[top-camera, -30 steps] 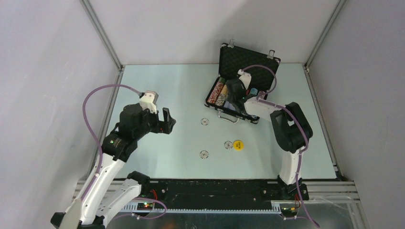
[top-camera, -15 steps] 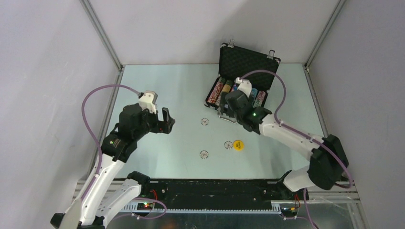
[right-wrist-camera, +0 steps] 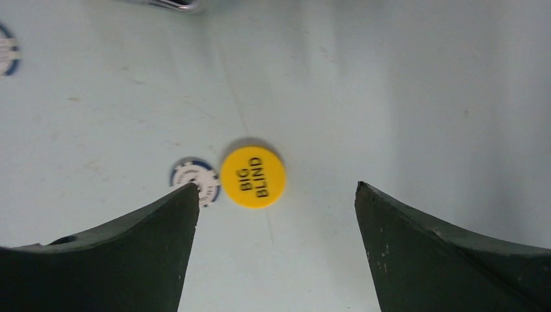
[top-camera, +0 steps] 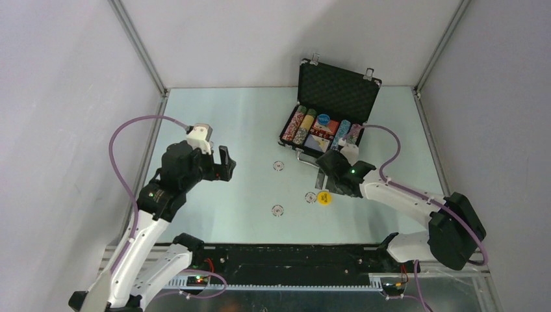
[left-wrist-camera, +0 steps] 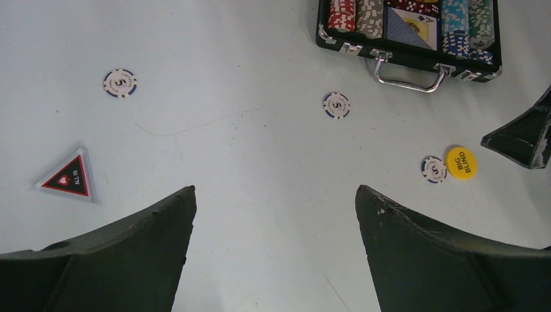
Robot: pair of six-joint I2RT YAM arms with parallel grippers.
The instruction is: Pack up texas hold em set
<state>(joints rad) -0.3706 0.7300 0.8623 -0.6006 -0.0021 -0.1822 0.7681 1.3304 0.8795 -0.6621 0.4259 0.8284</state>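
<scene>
Hovering R gripper (right-wrist-camera: 276,187) over yellow BIG BLIND disc (right-wrist-camera: 253,177), jaws wide, empty; L gripper (left-wrist-camera: 275,192) off to the left, also wide and empty. Next I'd lower, pinch disc clear of adjacent chip (right-wrist-camera: 195,182), carry to case (top-camera: 337,86).

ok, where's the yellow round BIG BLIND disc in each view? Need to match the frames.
Top external: yellow round BIG BLIND disc sits right of centre, below mid-height.
Left wrist: near the right edge, around mid-height.
Right wrist: just left of centre, between the fingers.
Shared landmark: the white-and-blue poker chip lies right beside it on its left in all three views.
</scene>
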